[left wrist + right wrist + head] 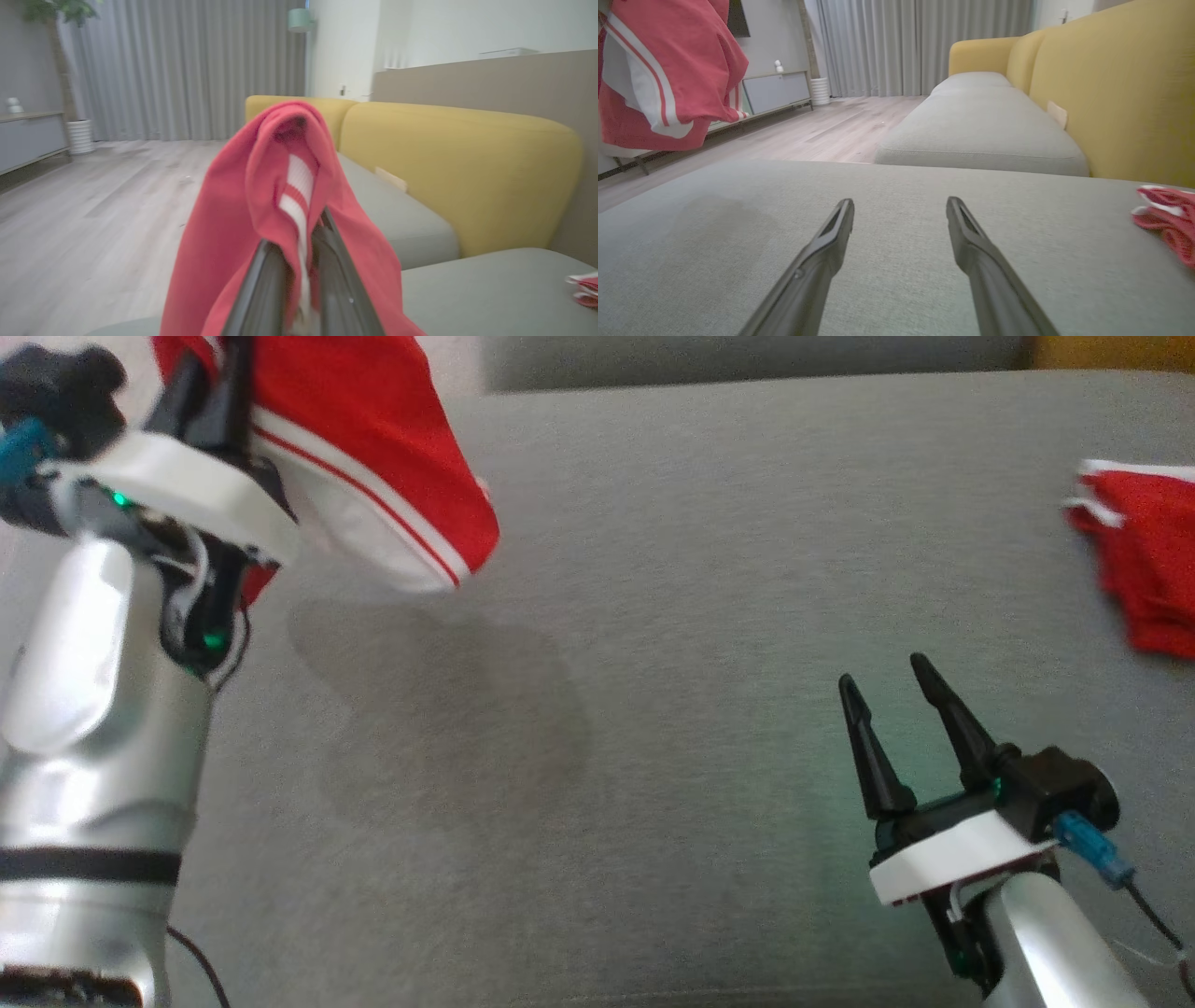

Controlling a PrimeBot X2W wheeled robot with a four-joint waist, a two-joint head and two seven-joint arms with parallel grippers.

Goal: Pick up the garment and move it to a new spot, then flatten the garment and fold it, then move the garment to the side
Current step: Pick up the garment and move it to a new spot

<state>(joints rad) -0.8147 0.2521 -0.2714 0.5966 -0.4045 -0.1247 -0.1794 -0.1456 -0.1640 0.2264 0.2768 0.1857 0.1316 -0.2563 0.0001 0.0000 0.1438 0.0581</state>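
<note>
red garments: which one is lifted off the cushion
The garment pinched in the left tool, hanging above the grey cushion; the other garment lies folded on it.

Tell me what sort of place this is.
Most likely a home living room: a sofa with grey seats and yellow backrests, floor-length grey curtains, a pale wooden floor and a potted plant.

The garment [373,439] ran off the head view's top edge, and off the top and left edges of the right wrist view. Its folds hid the tips of the left gripper [299,233] in the blurred left wrist view. A red cloth [1144,569] was cut by the right edge. A white thing [777,65] on the cabinet [775,91] was too small to tell.
</note>
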